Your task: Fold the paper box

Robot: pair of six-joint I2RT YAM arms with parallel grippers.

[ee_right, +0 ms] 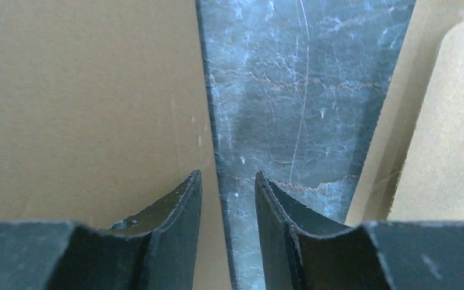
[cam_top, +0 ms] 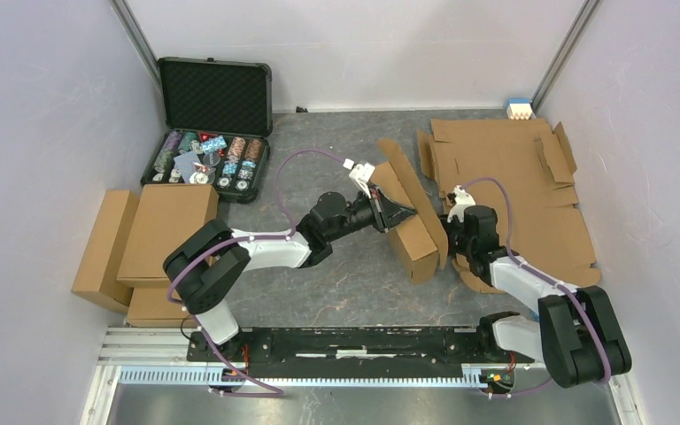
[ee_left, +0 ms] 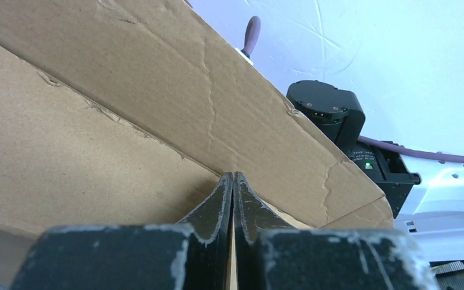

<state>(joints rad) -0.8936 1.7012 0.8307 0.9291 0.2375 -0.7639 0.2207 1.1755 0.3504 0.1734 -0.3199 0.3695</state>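
Where the gray table [cam_top: 345, 283] is bare between the two arms, the paper box [cam_top: 416, 235] stands part folded, roughly at the centre of the work area. Its long side wall is raised and one long flap tilts up above it.

Left arm: the left gripper [cam_top: 388, 212] reaches into the box from the left. In the left wrist view its fingers [ee_left: 214, 205] are pressed together, tip to tip. The tips lie against the inner cardboard where a sloping panel meets the flat one. No cardboard shows between the tips.

Right arm: the right gripper [ee_right: 228, 174] sits just beside the right side of the box. Its jaws are spread, with a strip of cardboard and the table surface visible in the gap. One finger [ee_right: 178, 205] lies over a cardboard panel; the other lies over bare table.

Surroundings:
- A pile of flat cardboard sheets [cam_top: 513, 177] lies to the right of the box, under the right arm.
- An open black case of poker chips [cam_top: 208, 133] sits at the far left.
- Folded brown boxes [cam_top: 155, 239] are stacked near the left wall.
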